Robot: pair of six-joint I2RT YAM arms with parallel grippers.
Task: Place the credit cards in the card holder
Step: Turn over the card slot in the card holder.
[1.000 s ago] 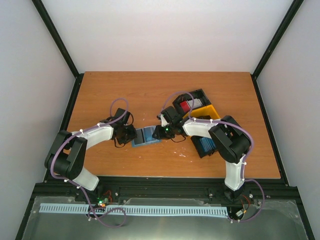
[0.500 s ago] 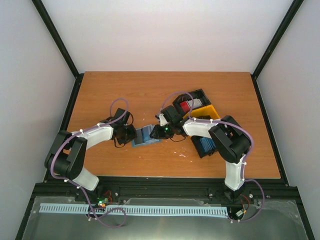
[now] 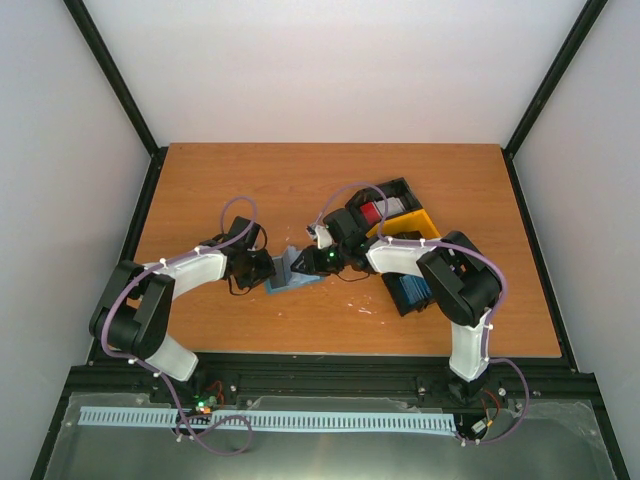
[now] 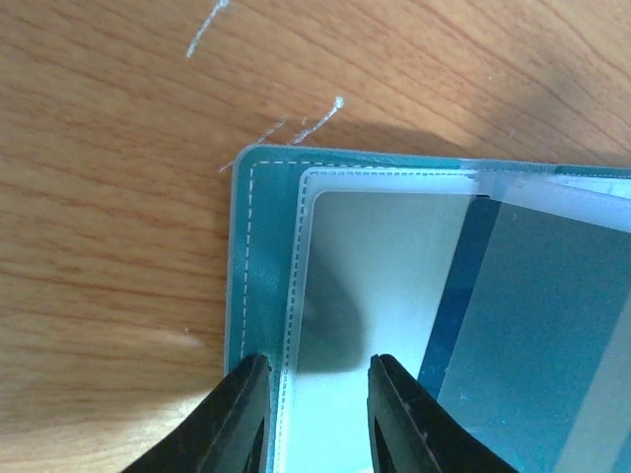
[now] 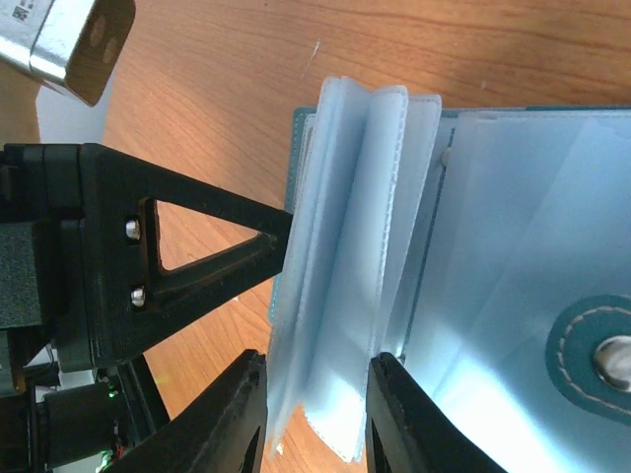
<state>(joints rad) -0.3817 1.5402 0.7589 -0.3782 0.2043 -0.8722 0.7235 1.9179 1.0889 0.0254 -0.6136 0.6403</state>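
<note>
**Inspector:** Blue-grey card holder (image 3: pixel 285 272), location?

**Operator:** Open on the wooden table (image 3: pixel 250 190), between my two claws, right half tilted up.

**Inspector:** Claws?

**Operator:** My right claw (image 5: pixel 314 414) is parted around its clear pocket leaves, which stand upright. My left claw (image 4: pixel 314 424) stands slightly parted over the left cover, grasping nothing. A red credit card (image 3: pixel 372 212) lies in the black-and-yellow tray (image 3: pixel 418 222), well apart.

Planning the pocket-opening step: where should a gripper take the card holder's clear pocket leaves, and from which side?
Probably their free upper edge, from above, pinching across the stack: the clear pocket leaves stand upright off the flat card holder, thin, bound along the bottom.
</note>
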